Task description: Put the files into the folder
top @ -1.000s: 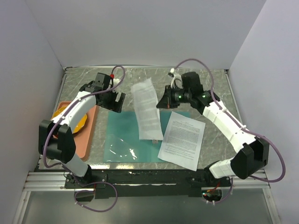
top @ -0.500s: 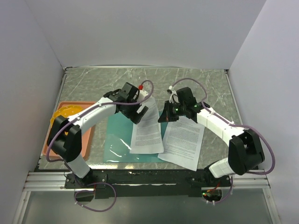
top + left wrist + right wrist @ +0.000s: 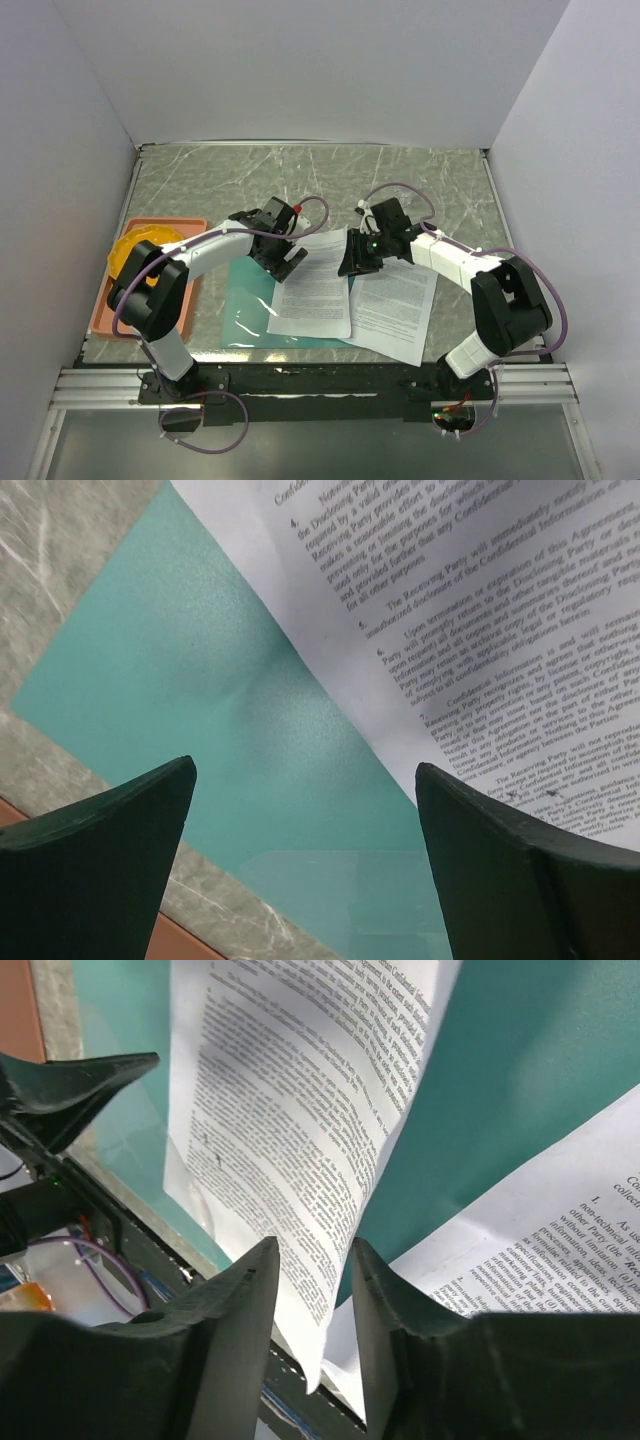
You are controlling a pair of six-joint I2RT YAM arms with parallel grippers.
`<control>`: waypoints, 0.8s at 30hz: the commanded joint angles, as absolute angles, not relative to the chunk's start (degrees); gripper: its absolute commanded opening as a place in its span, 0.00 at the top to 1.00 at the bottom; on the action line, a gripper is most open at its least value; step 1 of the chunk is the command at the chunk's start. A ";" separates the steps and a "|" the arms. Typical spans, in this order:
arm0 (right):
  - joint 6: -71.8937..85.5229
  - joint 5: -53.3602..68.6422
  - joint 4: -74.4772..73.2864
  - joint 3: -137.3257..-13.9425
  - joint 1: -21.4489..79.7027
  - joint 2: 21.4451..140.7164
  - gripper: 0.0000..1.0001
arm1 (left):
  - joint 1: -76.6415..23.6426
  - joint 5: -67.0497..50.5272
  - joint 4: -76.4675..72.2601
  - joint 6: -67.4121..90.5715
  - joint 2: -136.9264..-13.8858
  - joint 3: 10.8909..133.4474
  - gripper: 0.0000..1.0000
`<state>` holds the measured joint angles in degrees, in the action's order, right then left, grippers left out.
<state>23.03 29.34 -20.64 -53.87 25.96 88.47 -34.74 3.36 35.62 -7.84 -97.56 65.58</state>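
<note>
The teal folder (image 3: 250, 292) lies flat at the table's front middle. One printed sheet (image 3: 315, 290) lies over its middle, its far right corner lifted toward my right gripper (image 3: 352, 256). In the right wrist view that sheet (image 3: 290, 1090) hangs between the fingers of my right gripper (image 3: 313, 1242), which stand apart with a gap beside the paper. A second sheet (image 3: 395, 302) lies right of the first, partly over the folder. My left gripper (image 3: 284, 256) is open and empty, low over the folder (image 3: 230, 740) at the first sheet's left edge (image 3: 500, 630).
A salmon-orange tray (image 3: 172, 222) holding a yellow object (image 3: 133, 250) sits at the left, and its corner shows in the left wrist view (image 3: 170, 945). White walls close in the marble table (image 3: 220, 185) on three sides. The arms' mounting rail (image 3: 320, 380) runs along the front.
The first sheet came down from upright onto the folder. My left gripper swung right and forward to its left edge. My right gripper moved down and toward the front with the sheet's corner.
</note>
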 commanded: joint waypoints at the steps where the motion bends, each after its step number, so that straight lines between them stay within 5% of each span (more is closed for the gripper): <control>1: 21.53 28.56 -20.30 -53.17 25.66 89.73 0.55 | -35.59 4.83 32.79 -8.26 -98.17 65.74 0.01; 17: 22.41 31.02 -16.79 -52.91 25.75 96.42 0.60 | -35.77 5.54 31.55 -8.70 -97.38 62.67 0.03; 24: 24.61 33.84 -11.08 -51.94 25.75 93.52 0.89 | -35.77 5.45 31.99 -8.53 -97.12 63.02 0.03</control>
<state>23.07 31.55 -16.80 -52.75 25.93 96.79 -35.46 5.02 32.73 -8.14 -98.26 62.65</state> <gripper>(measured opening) 0.191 0.969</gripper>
